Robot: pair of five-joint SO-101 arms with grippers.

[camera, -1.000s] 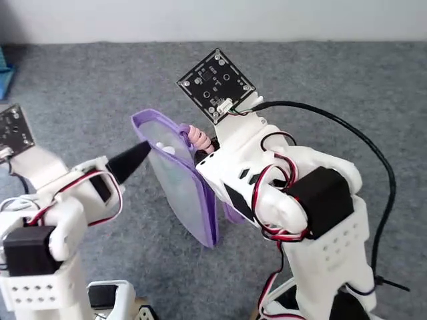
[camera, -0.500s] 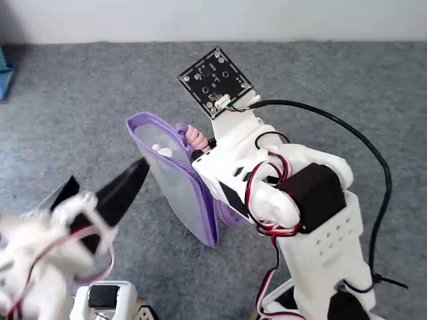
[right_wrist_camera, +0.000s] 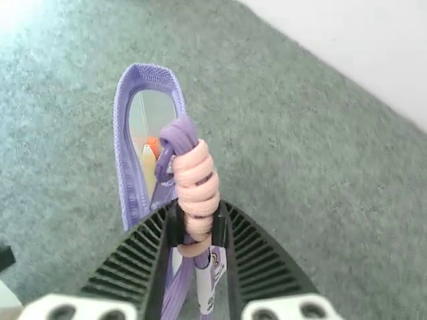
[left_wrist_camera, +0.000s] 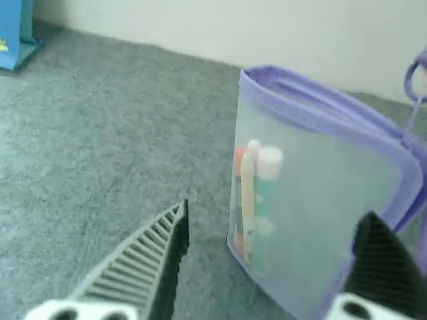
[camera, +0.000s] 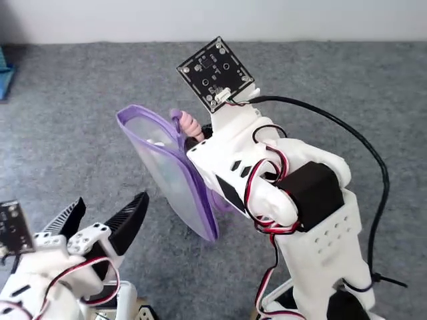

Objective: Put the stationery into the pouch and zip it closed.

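A purple pouch (camera: 170,177) with clear mesh sides stands on edge on the grey carpet. Inside it are pens (left_wrist_camera: 257,193), orange, white and green. My right gripper (camera: 195,139) is at the pouch's far end, shut on a pink coiled cord (right_wrist_camera: 197,183) tied to a purple loop at the zipper. The pouch's purple rim (right_wrist_camera: 127,133) runs away from that gripper (right_wrist_camera: 197,233). My left gripper (camera: 100,215) sits low at the front left, open, apart from the pouch. Its own view has the pouch (left_wrist_camera: 320,200) just beyond the open gripper (left_wrist_camera: 267,267).
Grey carpet (camera: 80,100) covers the table, with a white wall along the back. A blue object (left_wrist_camera: 13,33) stands at the far left edge. A black cable (camera: 373,167) trails along the right arm.
My left gripper has drawn back from the pouch's side to the front left and now stands open. The right gripper has shifted the pouch slightly left and away.
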